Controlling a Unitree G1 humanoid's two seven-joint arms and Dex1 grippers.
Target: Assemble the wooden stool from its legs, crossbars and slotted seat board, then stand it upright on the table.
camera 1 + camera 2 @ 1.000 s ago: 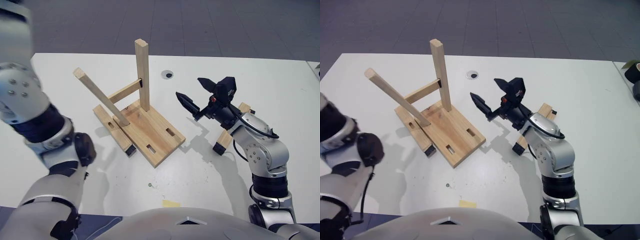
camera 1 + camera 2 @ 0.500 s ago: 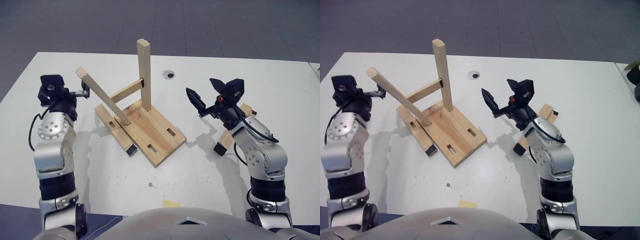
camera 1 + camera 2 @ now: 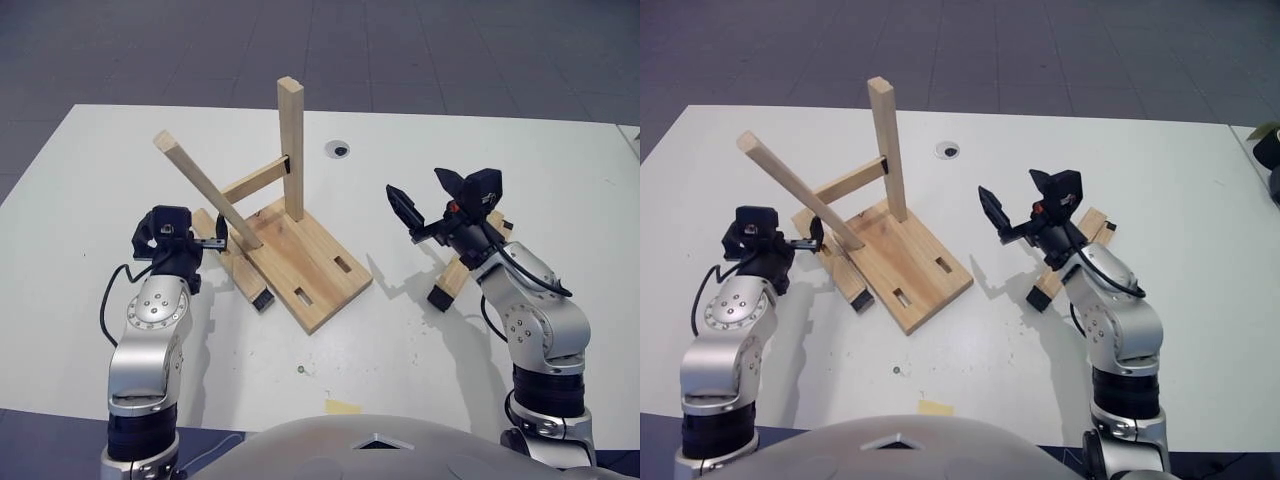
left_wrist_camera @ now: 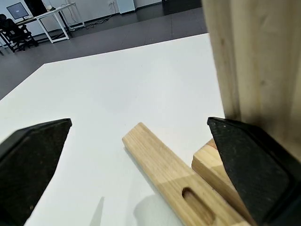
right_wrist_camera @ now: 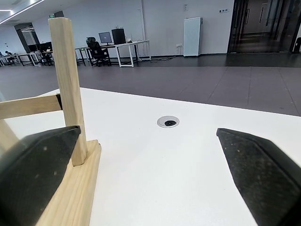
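The slotted seat board [image 3: 318,268] lies flat mid-table. One leg [image 3: 291,150] stands upright in it, and a second leg [image 3: 203,188] leans away to the left. A crossbar [image 3: 255,181] joins the two. A loose slotted piece [image 3: 232,263] lies along the board's left edge. Another loose piece [image 3: 456,270] lies to the right. My left gripper [image 3: 212,241] is open, low beside the leaning leg's foot, facing the loose slotted piece [image 4: 164,174]. My right gripper [image 3: 425,197] is open above the right piece, facing the cable hole.
A round cable hole [image 3: 338,150] sits in the white table [image 3: 520,140] behind the board. A yellow scrap [image 3: 342,407] and a small dark speck [image 3: 300,370] lie near the front edge. Bare tabletop stretches to the far left and far right.
My left arm swung down from high on the left, bringing its gripper low beside the leaning leg. My right gripper drew back a little to the right, still open.
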